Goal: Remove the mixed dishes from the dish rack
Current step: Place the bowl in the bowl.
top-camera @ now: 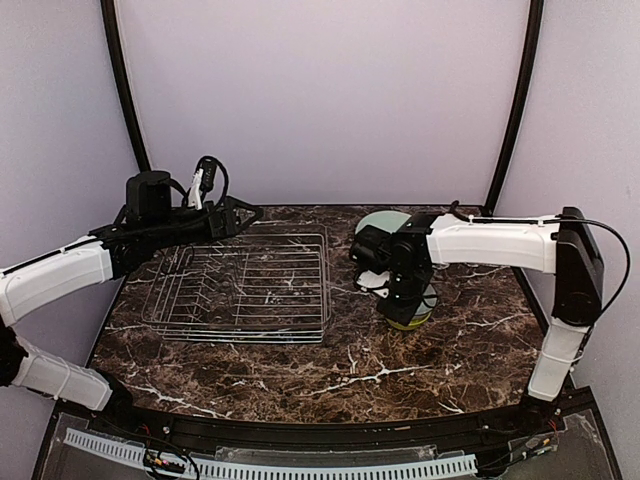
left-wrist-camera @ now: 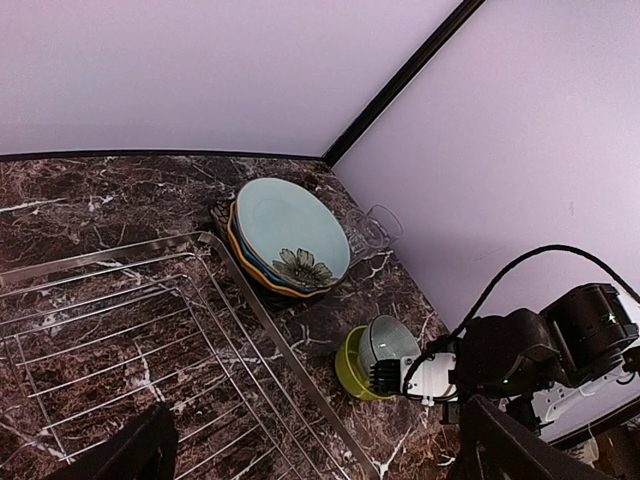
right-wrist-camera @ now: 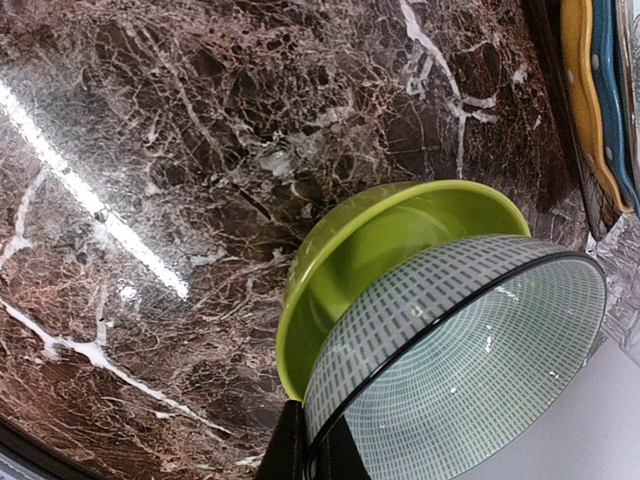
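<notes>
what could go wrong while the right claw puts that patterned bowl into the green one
1. The right claw pinches the pale-green bowl only at its rim, and the bowl leans inside the yellow-green bowl. Released like this, it may rock or slide out instead of nesting.
2. The yellow-green bowl sits loose on the glossy table; an off-centre push could tip or skate it.
3. The plate stack and clear glass stand nearby; a wide retreat might clip them.
</notes>
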Controlling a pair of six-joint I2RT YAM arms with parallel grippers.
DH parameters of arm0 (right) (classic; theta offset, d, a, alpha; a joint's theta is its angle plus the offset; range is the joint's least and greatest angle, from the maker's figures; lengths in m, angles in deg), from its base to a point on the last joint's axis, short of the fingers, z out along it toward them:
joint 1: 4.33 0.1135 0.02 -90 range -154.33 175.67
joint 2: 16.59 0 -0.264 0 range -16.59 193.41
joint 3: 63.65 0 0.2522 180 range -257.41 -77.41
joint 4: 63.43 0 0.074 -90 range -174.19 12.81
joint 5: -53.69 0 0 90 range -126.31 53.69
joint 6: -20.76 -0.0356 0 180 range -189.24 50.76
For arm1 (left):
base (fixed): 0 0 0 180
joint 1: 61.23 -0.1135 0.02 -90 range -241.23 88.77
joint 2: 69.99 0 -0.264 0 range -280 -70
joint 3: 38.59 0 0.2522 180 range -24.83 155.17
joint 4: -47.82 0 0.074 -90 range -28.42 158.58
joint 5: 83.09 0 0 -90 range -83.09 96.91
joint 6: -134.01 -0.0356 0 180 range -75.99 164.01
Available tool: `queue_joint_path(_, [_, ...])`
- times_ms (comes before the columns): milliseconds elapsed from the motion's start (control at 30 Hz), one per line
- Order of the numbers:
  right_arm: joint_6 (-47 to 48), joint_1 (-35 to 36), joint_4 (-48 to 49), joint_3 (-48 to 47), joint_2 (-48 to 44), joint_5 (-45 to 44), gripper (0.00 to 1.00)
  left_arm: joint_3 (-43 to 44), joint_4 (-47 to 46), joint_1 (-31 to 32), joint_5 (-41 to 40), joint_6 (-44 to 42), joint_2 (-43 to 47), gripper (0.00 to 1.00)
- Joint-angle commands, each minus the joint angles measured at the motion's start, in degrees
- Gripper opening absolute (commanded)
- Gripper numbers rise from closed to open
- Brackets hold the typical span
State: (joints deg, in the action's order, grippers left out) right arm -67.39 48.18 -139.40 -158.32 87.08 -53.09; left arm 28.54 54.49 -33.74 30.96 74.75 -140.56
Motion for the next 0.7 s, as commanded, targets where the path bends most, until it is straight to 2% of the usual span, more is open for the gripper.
queue_joint_path(0, [-0.1, 0.9, -0.5, -1.7, 1.5, -2.1, 0.00, -1.0, 0.3, -0.5, -0.3, -0.4, 0.9, 0.99])
queue_joint_path(100, [-0.1, 1.0, -0.4, -1.8, 2.4, -2.4, 0.01, -1.1, 0.3, -0.5, -0.2, -0.4, 0.9, 0.99])
queue_joint_path(300, [0.1, 1.1, -0.1, -2.1, 3.2, -1.8, 0.18, -1.3, 0.8, -0.6, -0.5, -0.6, 1.3, 0.99])
queue_joint_path(600, [0.1, 1.1, -0.2, -2.8, 2.1, 0.1, 0.26, -1.6, 1.2, -0.8, -0.8, -0.7, 1.7, 0.99])
queue_joint_path(667, [0.2, 1.1, -0.2, -2.8, 1.5, 0.3, 0.33, -1.5, 1.3, -0.8, -0.8, -0.7, 1.7, 0.99])
